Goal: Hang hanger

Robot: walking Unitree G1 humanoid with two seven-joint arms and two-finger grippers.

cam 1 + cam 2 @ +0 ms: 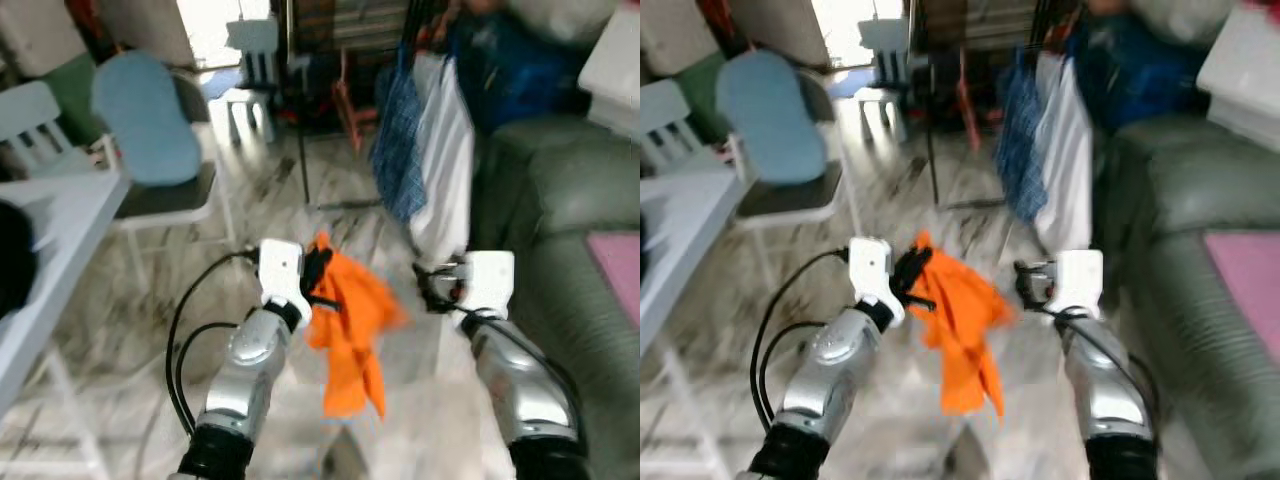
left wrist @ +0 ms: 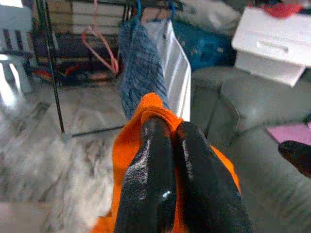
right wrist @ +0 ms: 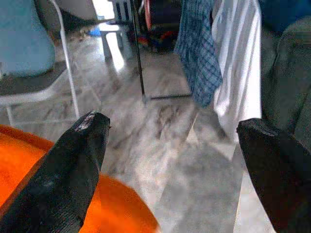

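Marble floor (image 1: 150,310), rack (image 1: 303,130) ahead with hung clothes (image 1: 425,150), sofa (image 1: 560,200) right. Left gripper (image 1: 318,272) clamped on orange cloth (image 1: 350,330), mid-air. Pink hanger discernible on the rack. Right gripper (image 1: 432,285) spread wide, holding nothing.

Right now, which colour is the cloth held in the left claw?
Orange cloth, best in the left wrist view.

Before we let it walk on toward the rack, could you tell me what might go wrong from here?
The left gripper pinches only the top of the orange garment, which hangs loose and may slip. The open right gripper gives no support. The views are blurred, so aiming at the clothes rack beside the sofa looks hard.
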